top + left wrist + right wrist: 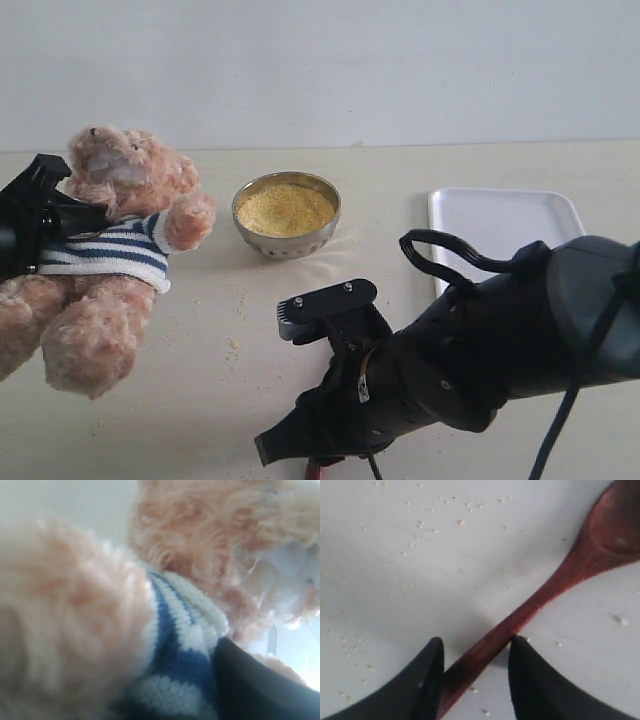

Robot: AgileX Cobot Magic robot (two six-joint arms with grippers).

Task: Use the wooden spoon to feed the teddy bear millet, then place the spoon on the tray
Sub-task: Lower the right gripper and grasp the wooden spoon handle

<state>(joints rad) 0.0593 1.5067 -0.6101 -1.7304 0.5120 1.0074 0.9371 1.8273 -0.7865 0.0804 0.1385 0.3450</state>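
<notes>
The teddy bear (120, 240) in its striped shirt is held off the table at the left, tilted. My left gripper (55, 210) is shut on its body at the shirt. Up close, fur and striped shirt (185, 645) fill the left wrist view beside one black finger (260, 685). The millet (286, 208) is heaped in the metal bowl (290, 243) at the table's middle. The wooden spoon (545, 590) lies flat on the table. My right gripper (475, 645) is open low over it, its handle passing diagonally between the fingers. The white tray (505, 225) lies at the right.
Loose grains (232, 350) are scattered on the table between the bear and the right arm, and around the spoon (420, 525). The bulky right arm (480, 350) covers the tray's near part and the table's front right.
</notes>
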